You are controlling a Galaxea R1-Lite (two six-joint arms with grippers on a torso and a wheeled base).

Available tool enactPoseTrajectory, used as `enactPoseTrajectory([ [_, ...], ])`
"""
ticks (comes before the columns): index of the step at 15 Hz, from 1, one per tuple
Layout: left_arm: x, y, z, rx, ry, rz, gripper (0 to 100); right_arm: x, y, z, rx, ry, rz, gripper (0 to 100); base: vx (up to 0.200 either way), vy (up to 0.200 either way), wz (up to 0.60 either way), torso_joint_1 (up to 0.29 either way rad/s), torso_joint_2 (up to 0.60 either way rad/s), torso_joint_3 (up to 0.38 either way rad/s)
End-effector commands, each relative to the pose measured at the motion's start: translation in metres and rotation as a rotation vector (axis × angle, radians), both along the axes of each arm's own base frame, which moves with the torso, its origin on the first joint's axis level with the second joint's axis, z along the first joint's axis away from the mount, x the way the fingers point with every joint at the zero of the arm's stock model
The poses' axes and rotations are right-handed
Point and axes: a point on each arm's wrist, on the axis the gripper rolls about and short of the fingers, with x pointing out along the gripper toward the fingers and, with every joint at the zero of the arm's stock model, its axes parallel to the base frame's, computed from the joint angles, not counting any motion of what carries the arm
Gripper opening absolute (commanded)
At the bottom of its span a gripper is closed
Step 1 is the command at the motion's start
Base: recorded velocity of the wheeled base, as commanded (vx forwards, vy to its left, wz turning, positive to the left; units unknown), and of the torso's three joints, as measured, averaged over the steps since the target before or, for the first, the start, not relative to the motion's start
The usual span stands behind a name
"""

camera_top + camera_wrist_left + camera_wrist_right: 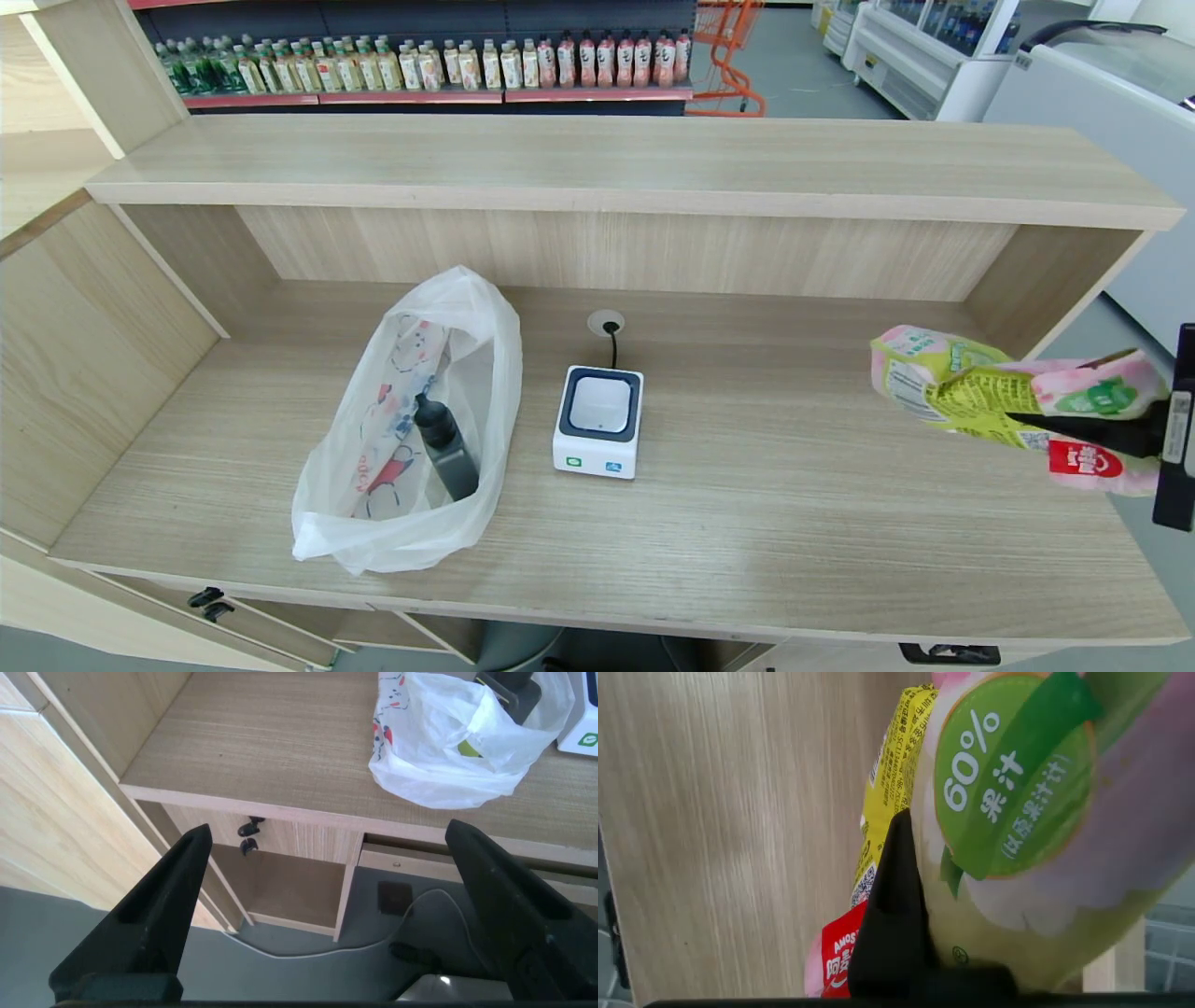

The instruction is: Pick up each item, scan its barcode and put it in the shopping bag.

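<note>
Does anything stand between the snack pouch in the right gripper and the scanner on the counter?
Nothing visible does. The right gripper holds the snack pouch above the right end of the counter, and only bare wood lies between it and the scanner at the middle. The shopping bag lies past the scanner, on the left.

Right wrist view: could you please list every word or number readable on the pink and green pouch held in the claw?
"60%": green round label on the pink and green soft plastic pouch.
"果汁": same label, beneath the number.
Bracketed line below: "(以原果汁计)".
Yellow side strip: print too small.
Red patch: partly hidden, "AMOS" and "阿" readable.
</note>
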Motion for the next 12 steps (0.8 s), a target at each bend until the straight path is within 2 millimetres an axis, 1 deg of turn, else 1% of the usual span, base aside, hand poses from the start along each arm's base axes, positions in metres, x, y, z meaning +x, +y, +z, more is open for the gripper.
enactPoseTrajectory([
  [1, 0.0, 0.0, 0.0, 0.0, 0.0, 0.001, 100, -0.004, -0.004, -0.001, -0.06, -0.044, -0.001, 0, 0.0, 0.0, 0.0, 0.0, 0.0, 0.0],
  [3, 0.0, 0.0, 0.0, 0.0, 0.0, 0.002, 100, -0.005, -0.004, 0.0, -0.109, -0.077, 0.015, 0, 0.0, 0.0, 0.0, 0.0, 0.0, 0.0],
  [6, 0.0, 0.0, 0.0, 0.003, 0.0, 0.0, 100, -0.012, -0.003, 0.004, -0.112, -0.105, 0.016, 0, 0.0, 0.0, 0.0, 0.0, 0.0, 0.0],
  [8, 0.0, 0.0, 0.0, 0.0, 0.0, 0.001, 100, -0.02, -0.003, 0.003, -0.109, -0.114, 0.019, 0, 0.0, 0.0, 0.0, 0.0, 0.0, 0.0],
  [12, 0.0, 0.0, 0.0, 0.0, 0.0, 0.002, 100, -0.028, 0.001, 0.0, -0.101, -0.075, 0.047, 0, 0.0, 0.2, 0.0, 0.001, 0.0, 0.005],
])
